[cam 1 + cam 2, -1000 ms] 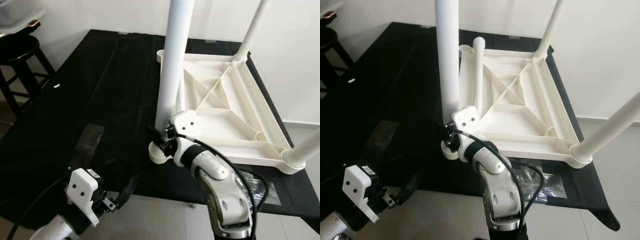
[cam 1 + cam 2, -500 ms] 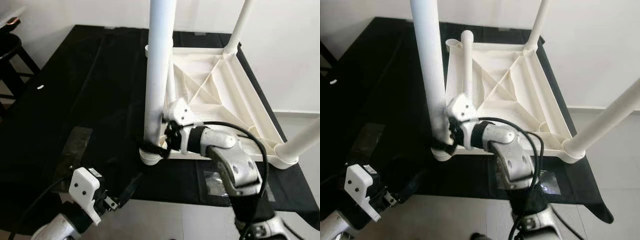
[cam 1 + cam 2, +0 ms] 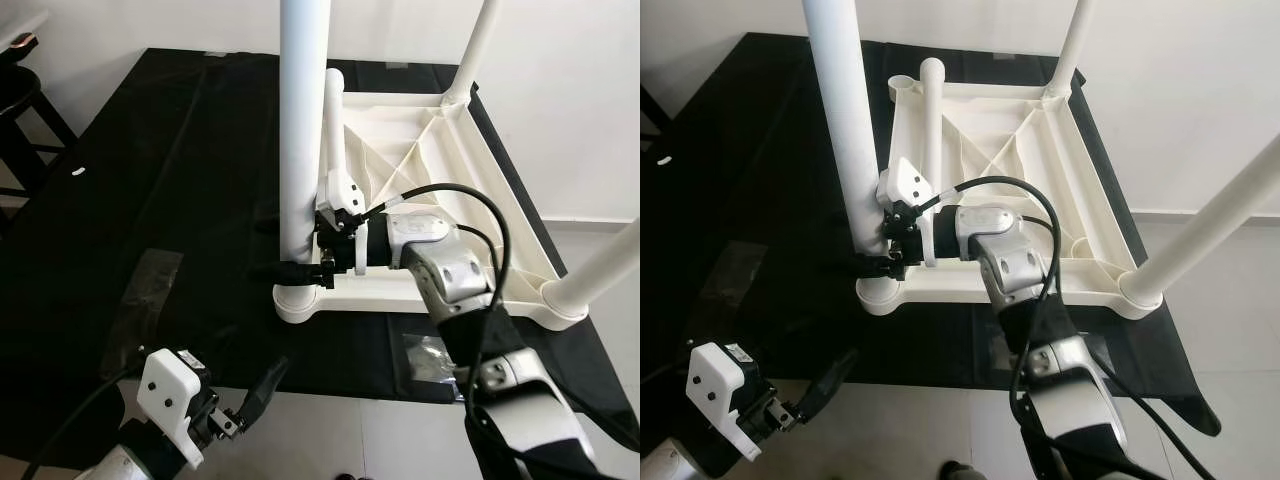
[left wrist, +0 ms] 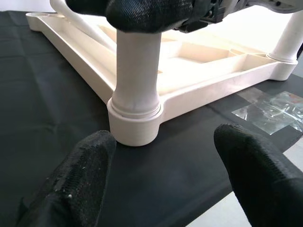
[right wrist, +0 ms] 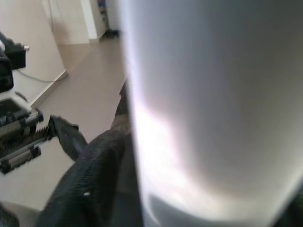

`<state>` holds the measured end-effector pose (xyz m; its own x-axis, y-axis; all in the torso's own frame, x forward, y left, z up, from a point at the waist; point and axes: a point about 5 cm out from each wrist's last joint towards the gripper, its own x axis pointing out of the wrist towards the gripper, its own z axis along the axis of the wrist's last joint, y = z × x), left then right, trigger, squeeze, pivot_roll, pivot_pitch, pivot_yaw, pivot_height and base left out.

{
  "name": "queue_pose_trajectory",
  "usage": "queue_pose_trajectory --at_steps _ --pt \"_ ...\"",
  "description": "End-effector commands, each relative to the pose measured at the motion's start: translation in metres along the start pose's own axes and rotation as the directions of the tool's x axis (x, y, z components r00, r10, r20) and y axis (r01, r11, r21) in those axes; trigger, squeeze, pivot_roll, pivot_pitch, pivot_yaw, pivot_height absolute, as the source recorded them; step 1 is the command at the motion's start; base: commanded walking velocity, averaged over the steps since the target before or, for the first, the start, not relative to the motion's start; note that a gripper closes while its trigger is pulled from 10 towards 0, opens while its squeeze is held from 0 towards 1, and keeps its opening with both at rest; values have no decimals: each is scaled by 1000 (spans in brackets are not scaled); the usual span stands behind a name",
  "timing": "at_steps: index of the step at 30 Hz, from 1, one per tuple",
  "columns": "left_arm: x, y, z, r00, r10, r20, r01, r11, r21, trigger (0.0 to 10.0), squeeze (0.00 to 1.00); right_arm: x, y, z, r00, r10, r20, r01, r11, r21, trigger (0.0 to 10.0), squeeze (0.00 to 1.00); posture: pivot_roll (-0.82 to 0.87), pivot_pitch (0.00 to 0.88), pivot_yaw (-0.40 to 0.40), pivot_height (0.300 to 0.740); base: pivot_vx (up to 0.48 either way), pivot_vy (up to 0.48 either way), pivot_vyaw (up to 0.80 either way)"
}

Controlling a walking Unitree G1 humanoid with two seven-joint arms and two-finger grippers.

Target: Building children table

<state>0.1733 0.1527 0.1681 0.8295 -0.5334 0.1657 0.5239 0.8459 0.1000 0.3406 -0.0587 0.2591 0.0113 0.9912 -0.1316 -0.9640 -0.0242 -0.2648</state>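
Right end effector (image 3: 300,268) pinches smooth white round leg (image 3: 302,130) above ribbed plastic tabletop (image 3: 440,200); left end effector (image 4: 161,175) spread

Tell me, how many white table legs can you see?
4. One white plastic leg stands in the near-left corner, gripped by the right gripper. One at the far-right corner, one near-right, and one lying inside the upturned tabletop.

The near table leg (image 3: 302,130) is cut off by the top edge of the head views, so its upper end is not seen. The far leg (image 3: 478,45) and the right leg (image 3: 605,270) also run out of the frame. In the right wrist view the leg (image 5: 213,109) is very close and blurred. The right gripper (image 3: 300,272) is partly hidden behind the near leg. A black stool (image 3: 22,110) is cut off at the left edge.
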Motion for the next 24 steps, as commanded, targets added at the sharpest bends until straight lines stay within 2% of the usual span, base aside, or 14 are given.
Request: queue_pose_trajectory --at_steps 1,5,7,10,11,12,15,16,17,20,21,22,23,24 --pt "-2 -4 0 1000 -12 -13 12 1000 -1 10000 0 5 2 1 997 77 -1 -77 997 -15 0 0 -16 285 -95 740 0 0 0" --pt "-1 -5 0 1000 -9 -9 8 1000 -5 10000 0 2 3 1 997 81 10 -81 997 -14 0 0 -39 277 -96 740 0 0 0" --pt "0 -5 -1 1000 -8 -9 8 1000 -7 10000 0 1 2 -2 999 30 26 -30 1000 -9 0 0 -47 272 -92 740 0 0 0" --pt "1 -5 -2 1000 -9 -10 9 1000 -9 10000 0 -2 1 -7 998 -61 17 61 998 -18 0 0 -53 267 -91 740 0 0 0" --pt "2 -5 -2 1000 -10 -9 10 1000 -10 10000 0 -7 4 -11 985 -172 26 172 985 -6 0 0 -59 264 -88 740 0 0 0" --pt "2 -5 -2 1000 -10 -9 10 1000 -10 10000 0 -7 4 -11 985 -172 26 172 985 -6 0 0 -59 264 -88 740 0 0 0" --pt "4 -3 -3 1000 -10 -9 10 1000 -10 10000 0 -12 11 -18 954 -299 12 299 954 23 0 0 -68 261 -88 740 0 0 0" --pt "4 -2 -4 1000 -8 -8 8 1000 -10 10000 0 -11 17 -24 903 -429 -13 429 900 72 0 0 -75 260 -90 740 0 0 0" --pt "4 -1 -4 1000 -5 -9 5 1000 -8 10000 0 -13 23 -35 712 -696 -90 702 709 70 0 0 -82 257 -87 740 0 0 0" --pt "4 -1 -4 1000 -5 -9 5 1000 -8 10000 0 -13 23 -35 712 -696 -90 702 709 70 0 0 -82 257 -87 740 0 0 0" --pt "5 1 -4 1000 -3 -8 3 1000 -5 10000 0 -10 49 -51 571 -799 -187 821 561 109 0 0 -80 254 -80 740 0 0 0" --pt "5 1 -4 1000 -3 -8 3 1000 -5 10000 0 -10 49 -51 571 -799 -187 821 561 109 0 0 -80 254 -80 740 0 0 0" --pt "6 4 -5 1000 -1 -8 1 1000 -1 10000 0 -5 72 -61 483 -839 -252 875 470 114 0 0 -87 247 -59 740 0 0 0" --pt "6 4 -5 1000 -1 -8 1 1000 -1 10000 0 -5 72 -61 483 -839 -252 875 470 114 0 0 -87 247 -59 740 0 0 0"
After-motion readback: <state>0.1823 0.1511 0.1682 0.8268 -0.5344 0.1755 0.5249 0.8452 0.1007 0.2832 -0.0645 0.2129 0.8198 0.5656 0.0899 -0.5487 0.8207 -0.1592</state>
